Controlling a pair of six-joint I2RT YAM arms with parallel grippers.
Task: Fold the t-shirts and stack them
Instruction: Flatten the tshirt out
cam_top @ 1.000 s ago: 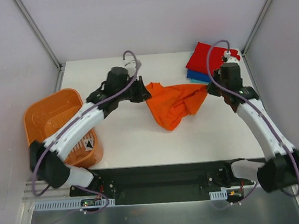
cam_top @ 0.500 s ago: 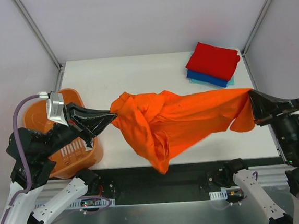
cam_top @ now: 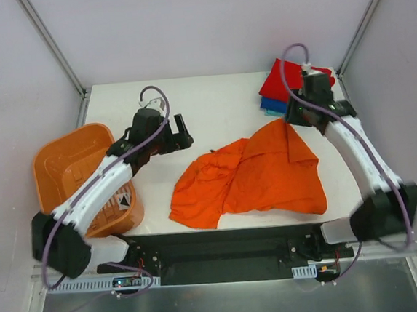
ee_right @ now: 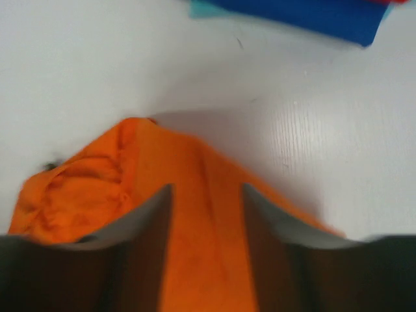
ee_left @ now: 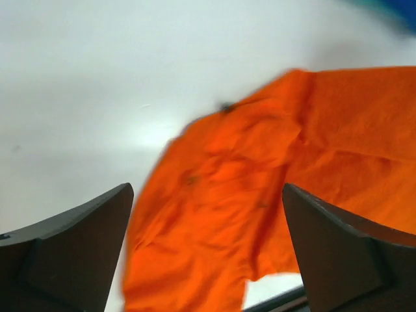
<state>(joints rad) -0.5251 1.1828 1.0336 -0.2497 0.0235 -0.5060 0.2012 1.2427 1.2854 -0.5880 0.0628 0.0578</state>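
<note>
The orange shirt (cam_top: 258,177) lies crumpled on the white counter (cam_top: 211,104), right of centre and reaching the near edge. It is unfolded and uneven. A broad lobe spreads to the right, a narrower wrinkled part trails toward the near left, and one corner rises to a point at the far right.

The right claw (cam_top: 291,116) sits right at that raised corner, tilted down toward it. In the right wrist view its fingers (ee_right: 140,227) are parted, and smooth orange cloth runs through the gap and on past the tips. The cloth does not look squeezed, so this claw reads as released, though the view is blurred.

The left claw (cam_top: 182,133) hangs over bare counter, left of the shirt and apart from it. From its wrist camera the two fingers (ee_left: 71,240) stand wide apart with nothing between them, so it is released. The shirt lies ahead of them and below, not touching either one.

At the far right corner of the counter is a stack of folded shirts, a red shirt (cam_top: 289,76) on top of a blue shirt (cam_top: 271,107). A pale teal edge shows beneath them. The stack is just behind the right claw and near the orange shirt's raised corner, without touching it.

An orange basket (cam_top: 55,158) stands at the left edge of the counter, well apart from the shirt.
</note>
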